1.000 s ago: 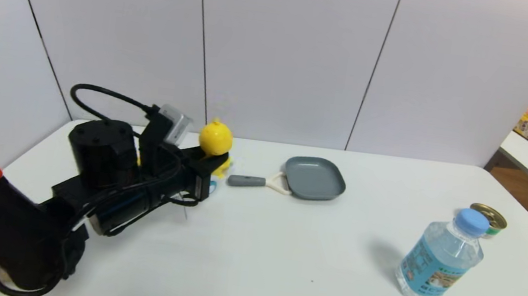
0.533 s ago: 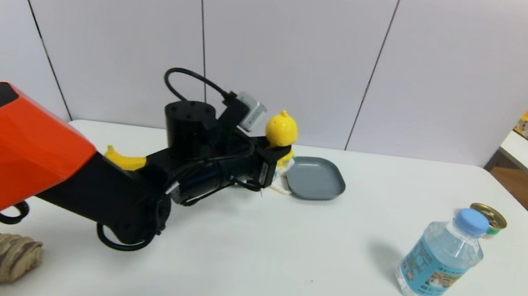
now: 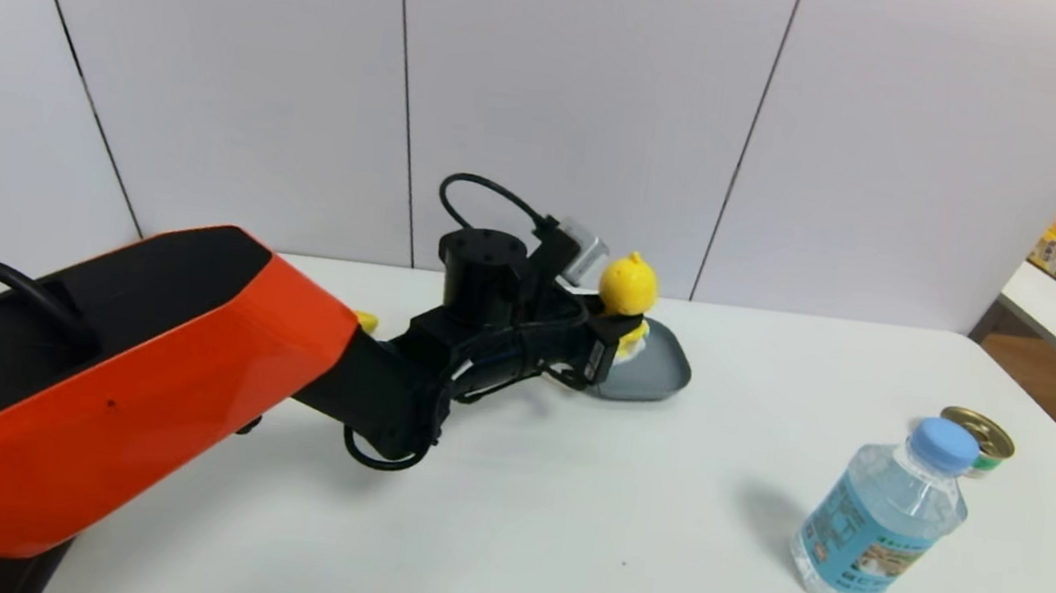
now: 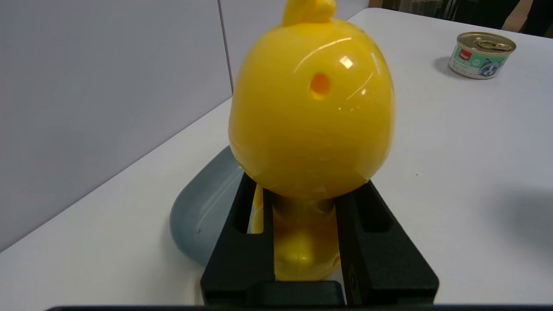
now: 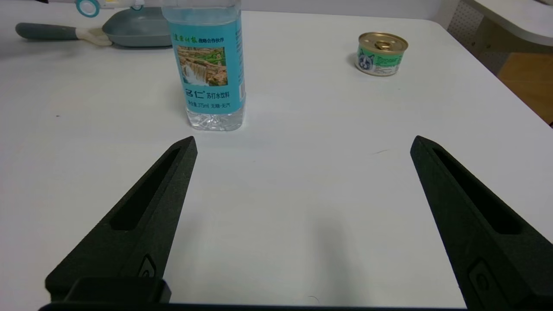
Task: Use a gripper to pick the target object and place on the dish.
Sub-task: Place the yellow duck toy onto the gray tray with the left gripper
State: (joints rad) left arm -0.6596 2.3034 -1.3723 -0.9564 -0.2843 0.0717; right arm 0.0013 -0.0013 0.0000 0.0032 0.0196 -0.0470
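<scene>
Bottle (image 3: 882,511) and tin can (image 3: 977,440) stand nearest, well right of the left gripper (image 3: 622,333) clamping the yellow duck (image 3: 628,285) over the grey pan (image 3: 655,371), hiding its handle; right gripper (image 5: 302,147) gapes apart

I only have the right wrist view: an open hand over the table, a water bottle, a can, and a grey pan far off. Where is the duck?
Observer: The left hand is shut on the duck toy, gripping the narrow part just under its round head.
Operator: Is it over the pan?
Observer: Yes. The left wrist view shows the toy frying pan directly beneath the fingers. I cannot tell whether the toy touches it.
Operator: Anything else on the table that I'm missing?
Observer: In the head view, a small yellow tip peeks out behind the left arm.
</scene>
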